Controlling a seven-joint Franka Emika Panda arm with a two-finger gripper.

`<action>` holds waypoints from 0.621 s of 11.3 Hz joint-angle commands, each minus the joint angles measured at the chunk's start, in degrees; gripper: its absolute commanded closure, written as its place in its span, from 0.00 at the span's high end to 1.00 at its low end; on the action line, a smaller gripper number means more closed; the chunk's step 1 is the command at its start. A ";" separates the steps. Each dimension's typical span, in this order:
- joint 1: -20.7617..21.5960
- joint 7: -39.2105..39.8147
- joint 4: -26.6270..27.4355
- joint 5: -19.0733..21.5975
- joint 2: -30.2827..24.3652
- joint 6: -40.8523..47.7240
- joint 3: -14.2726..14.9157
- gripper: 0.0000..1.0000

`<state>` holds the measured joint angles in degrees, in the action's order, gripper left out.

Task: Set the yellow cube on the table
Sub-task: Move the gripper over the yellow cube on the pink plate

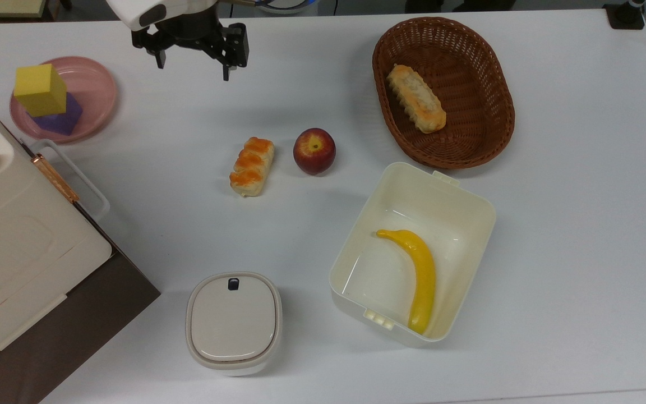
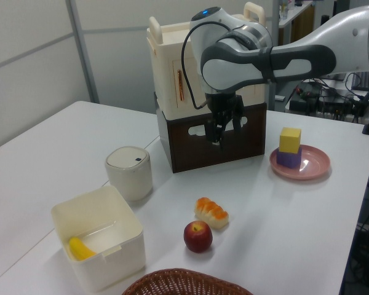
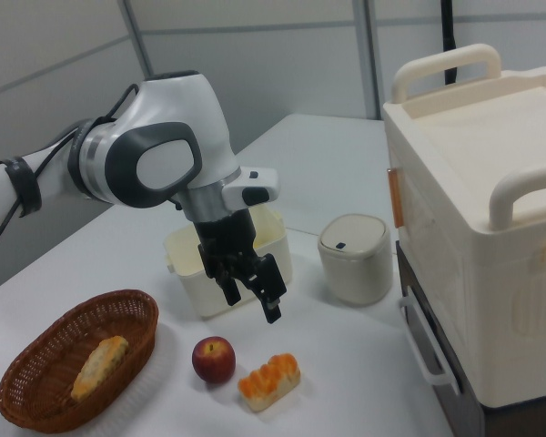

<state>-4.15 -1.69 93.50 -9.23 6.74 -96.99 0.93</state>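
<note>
The yellow cube (image 1: 40,89), matte and sharp-edged, sits on a purple cube (image 1: 63,118) in the pink plate (image 1: 96,84) (not yet on the surface (image 1: 553,224)). I judge I'm on approach: my claw (image 1: 191,63) hangs wide and empty, well apart; next I centre over it.

Yellow cube (image 1: 40,88), purple cube (image 1: 64,118), pink plate (image 1: 96,90).

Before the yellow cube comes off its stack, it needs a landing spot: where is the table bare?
The table is bare right of the wicker basket and the cream tub in the top view. Another bare strip lies between the pink plate and the pastry. It is crowded around the pastry, the apple and the tub.
</note>
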 commanded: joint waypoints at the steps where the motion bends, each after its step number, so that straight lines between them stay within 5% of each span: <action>1: -0.51 1.87 -0.24 0.53 -0.76 0.23 0.56 1.00; 7: -3.31 5.72 -0.33 0.62 -1.20 0.23 0.56 1.00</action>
<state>-6.02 0.64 93.20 -9.23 6.60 -96.99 0.97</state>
